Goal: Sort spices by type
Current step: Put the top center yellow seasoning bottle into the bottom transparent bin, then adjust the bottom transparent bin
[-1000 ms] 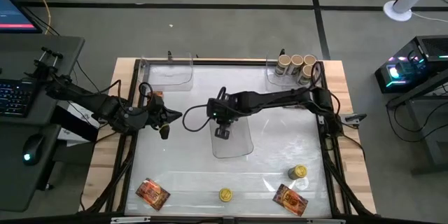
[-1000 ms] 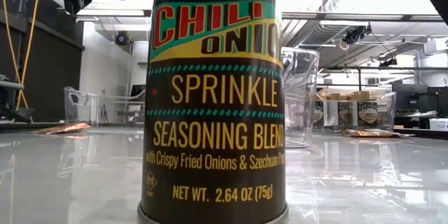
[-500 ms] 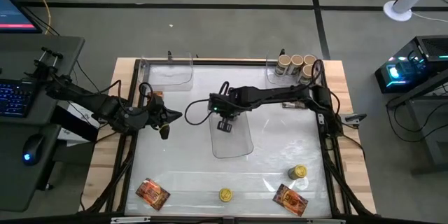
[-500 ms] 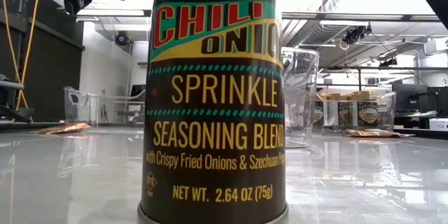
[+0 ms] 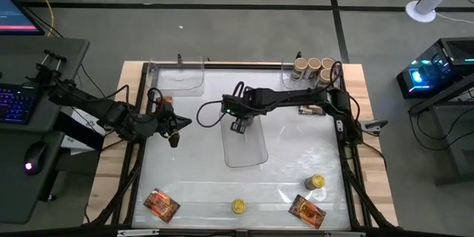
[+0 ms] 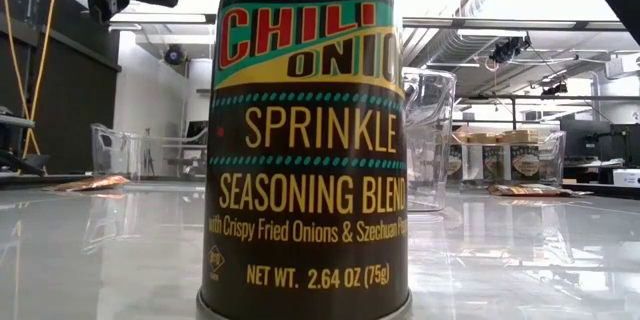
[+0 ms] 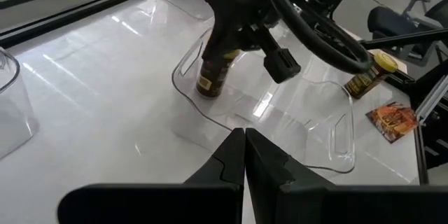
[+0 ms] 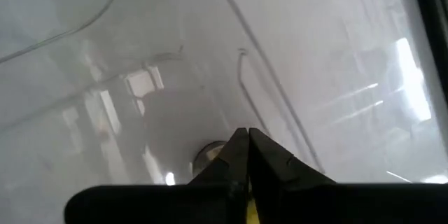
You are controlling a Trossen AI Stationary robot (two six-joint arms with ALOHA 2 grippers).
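My right gripper (image 5: 238, 124) hangs shut over the far part of the centre clear tray (image 5: 246, 148). A dark jar with a yellow label (image 7: 213, 77) stands upright on its base in that tray, right under the right gripper (image 7: 234, 31), which hides its lid. My left gripper (image 5: 175, 124) waits shut at the table's left. A yellow-lidded jar (image 5: 238, 206) stands near the near edge and fills the low view (image 6: 305, 140). Another yellow-lidded jar (image 5: 316, 183) stands to its right. Orange-red packets lie flat near the near-left corner (image 5: 161, 204), near the near-right corner (image 5: 306, 210) and by the left gripper (image 5: 164, 104). My right gripper stands directly over the top of the jar in the centre tray. Its own body hides that top in the left wrist view, so I cannot tell whether it touches the jar.
Four beige-lidded jars (image 5: 312, 68) stand in the far-right clear tray. A clear tray (image 5: 178, 78) sits at the far left. Cables run along the right arm. Bare table shows between the centre tray and the near-edge items.
My right gripper has drawn back steadily toward the table's far edge over the centre tray, staying over its far part. The left arm and the other jars and packets have kept still.
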